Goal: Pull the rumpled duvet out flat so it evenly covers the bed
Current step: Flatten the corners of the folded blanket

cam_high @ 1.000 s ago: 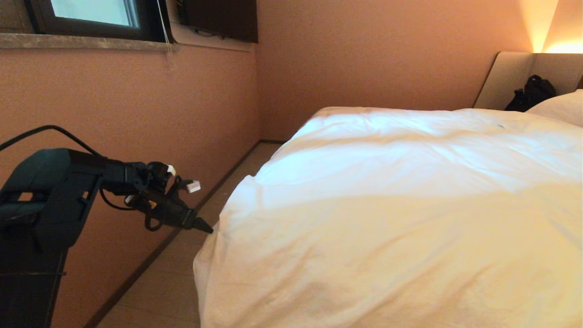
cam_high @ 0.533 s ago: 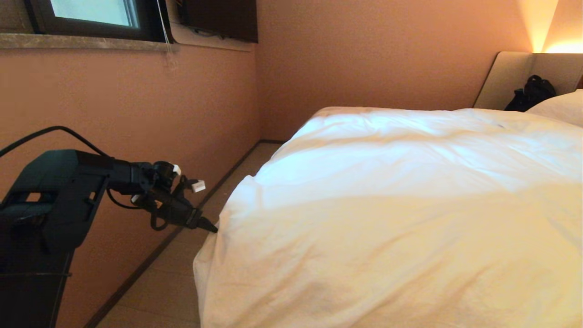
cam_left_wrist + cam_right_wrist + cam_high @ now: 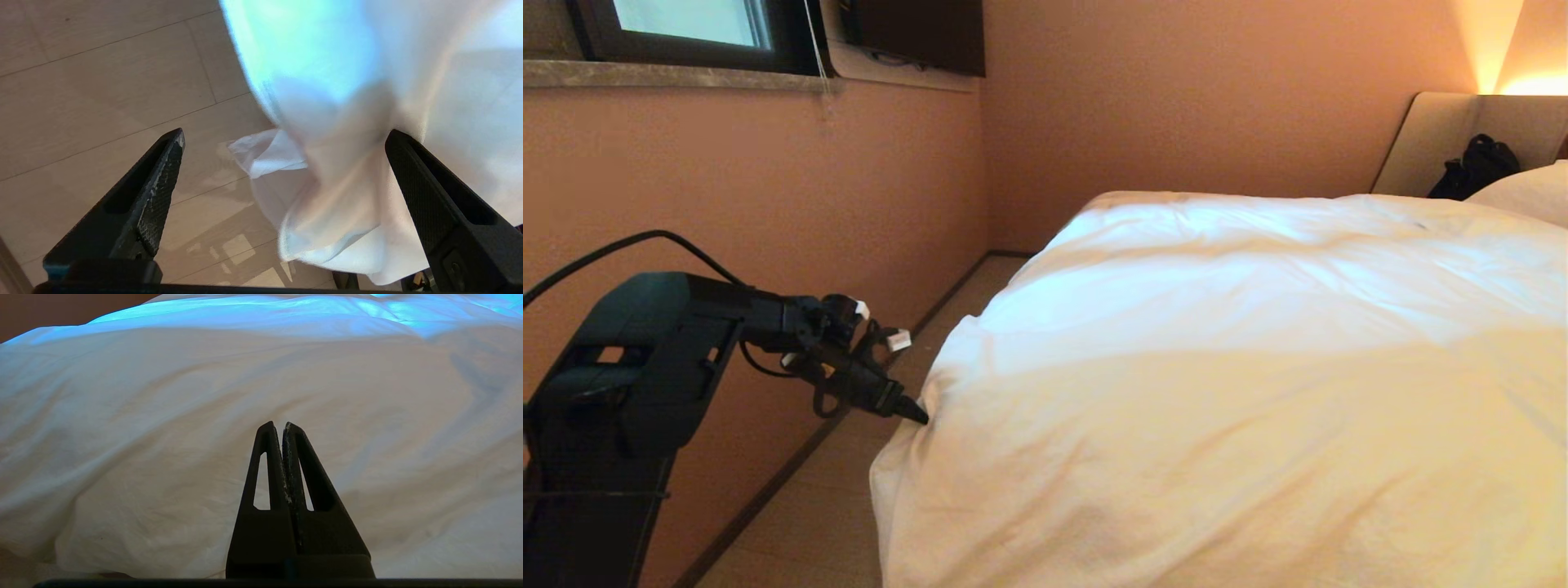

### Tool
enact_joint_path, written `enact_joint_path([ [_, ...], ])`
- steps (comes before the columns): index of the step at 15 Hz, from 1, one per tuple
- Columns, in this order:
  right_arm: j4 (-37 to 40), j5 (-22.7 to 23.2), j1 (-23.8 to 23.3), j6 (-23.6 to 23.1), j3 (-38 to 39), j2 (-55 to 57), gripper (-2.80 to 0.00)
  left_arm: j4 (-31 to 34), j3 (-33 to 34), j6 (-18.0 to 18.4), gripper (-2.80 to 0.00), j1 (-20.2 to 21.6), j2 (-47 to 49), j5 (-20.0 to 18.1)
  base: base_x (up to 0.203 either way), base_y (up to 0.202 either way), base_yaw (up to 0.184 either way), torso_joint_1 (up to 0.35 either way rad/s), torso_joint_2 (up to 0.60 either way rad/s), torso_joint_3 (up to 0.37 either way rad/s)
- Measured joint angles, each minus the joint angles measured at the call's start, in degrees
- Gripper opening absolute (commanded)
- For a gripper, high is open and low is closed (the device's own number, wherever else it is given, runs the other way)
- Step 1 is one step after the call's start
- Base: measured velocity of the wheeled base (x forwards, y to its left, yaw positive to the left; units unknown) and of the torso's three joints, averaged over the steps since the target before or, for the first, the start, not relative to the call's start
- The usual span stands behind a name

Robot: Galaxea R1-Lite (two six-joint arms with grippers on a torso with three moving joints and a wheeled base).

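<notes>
Fingers of the left gripper (image 3: 913, 412) reach the hanging corner of the duvet (image 3: 1241, 392) in the head view, at the near left corner of the bed (image 3: 1437, 139), with nothing held. The duvet lies puffed and creased over the mattress and droops toward the floor (image 3: 800, 523) beside the wall; a pillow (image 3: 1531, 192) and a dark bag (image 3: 1474, 167) sit by the headboard.

From the left wrist view, the left gripper (image 3: 284, 136) stands wide apart, one finger over bare floor (image 3: 94, 90), the other touching or just beside the cloth. A bunched fold of the duvet (image 3: 339, 179) hangs between the two, not pinched.

From the right wrist view, the right gripper (image 3: 278, 426) is pressed together, empty, pointing across the duvet (image 3: 163, 416).

Judging by this, the cover is broadly spread but rumpled and sagging at this corner. Gripping and drawing it flat seem left to do.
</notes>
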Motion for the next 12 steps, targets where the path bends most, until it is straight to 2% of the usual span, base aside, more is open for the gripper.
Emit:
enact_joint_path([
  [12,0.0,0.0,0.0,0.0,0.0,0.0,-2.8,-0.1,-0.4,0.0,0.0,-1.5,0.9,1.2,0.0,0.0,0.0,0.0,0.0,0.0],
])
